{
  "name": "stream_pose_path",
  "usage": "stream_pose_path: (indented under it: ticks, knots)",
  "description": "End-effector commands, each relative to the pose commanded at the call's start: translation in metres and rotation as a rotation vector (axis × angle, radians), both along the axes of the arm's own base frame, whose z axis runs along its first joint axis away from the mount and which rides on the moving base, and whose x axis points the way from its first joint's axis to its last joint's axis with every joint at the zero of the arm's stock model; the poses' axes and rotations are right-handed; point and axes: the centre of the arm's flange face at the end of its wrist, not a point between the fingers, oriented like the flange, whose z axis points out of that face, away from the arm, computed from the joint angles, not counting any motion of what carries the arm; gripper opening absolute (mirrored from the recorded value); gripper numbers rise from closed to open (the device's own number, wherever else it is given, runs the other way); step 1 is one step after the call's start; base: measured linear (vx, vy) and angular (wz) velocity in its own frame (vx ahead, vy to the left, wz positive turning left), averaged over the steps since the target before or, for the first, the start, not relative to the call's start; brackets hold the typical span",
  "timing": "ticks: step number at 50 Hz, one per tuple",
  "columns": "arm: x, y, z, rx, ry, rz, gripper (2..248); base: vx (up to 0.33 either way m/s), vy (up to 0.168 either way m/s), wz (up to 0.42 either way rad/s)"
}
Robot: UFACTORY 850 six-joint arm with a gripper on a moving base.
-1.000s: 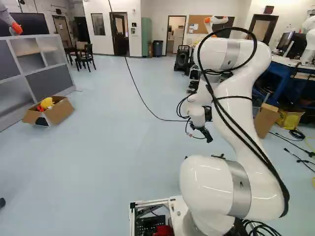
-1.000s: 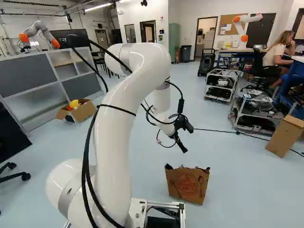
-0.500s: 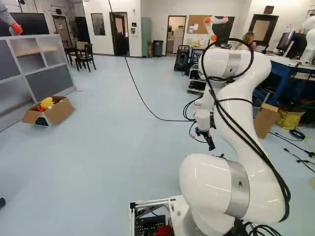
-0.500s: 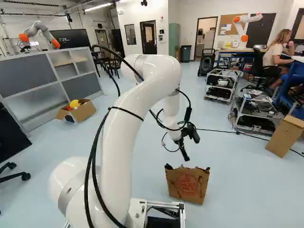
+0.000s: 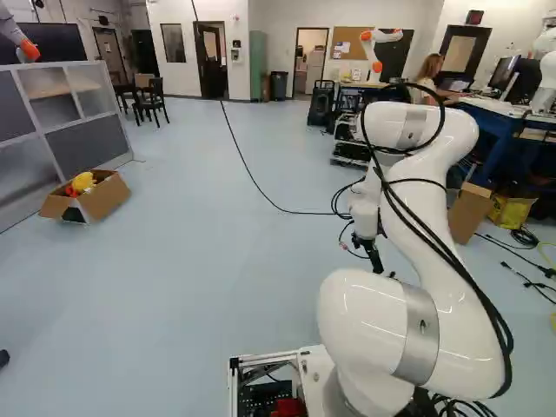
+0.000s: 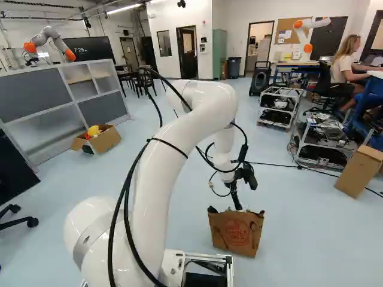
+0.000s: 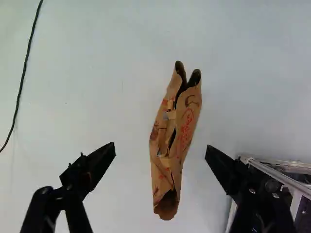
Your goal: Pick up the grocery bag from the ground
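Step in hand, as I read it: approach + line-up over the bag, pre-grasp. The grocery bag [image 6: 236, 234] stands upright on the floor [image 6: 293, 239], just ahead of the base frame [image 6: 175, 264], near side of the scene. Its top is pinched to a narrow slit, w/ what may be folded handles; can't tell for sure.

Gripper [image 6: 240, 207] points down by the bag's top edge in the right base view; exact height gap is hard to judge there. Wrist view: fingers [image 7: 99, 162] spread wide, one on each side of the bag w/ bare floor showing btwn bag & each tip, so nothing's held. Bag's long side runs roughly along the gap, a bit askew, so they'd close across its thin width. Good set-up.

Next move: go down w/ fingers wide until the tips straddle the upper paper, maybe a small twist & a shift toward the bag's middle, b/c much of it lies ahead of the tips. Then close, check grip, lift straight up.

Risks: one tip landing on the rim & crumpling/tipping the bag; too shallow a bite & the paper slips or tears; base frame is close by, so watch clearance.
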Motion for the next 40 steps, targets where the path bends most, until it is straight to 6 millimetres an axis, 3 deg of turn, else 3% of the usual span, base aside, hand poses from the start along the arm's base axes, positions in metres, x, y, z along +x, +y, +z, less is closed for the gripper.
stream_pose_path:
  ticks: [40]
  knots:
    - [0.006, -0.004, -0.060, 0.018, 0.033, 0.000, 247, 0.000, 0.000, 0.000]
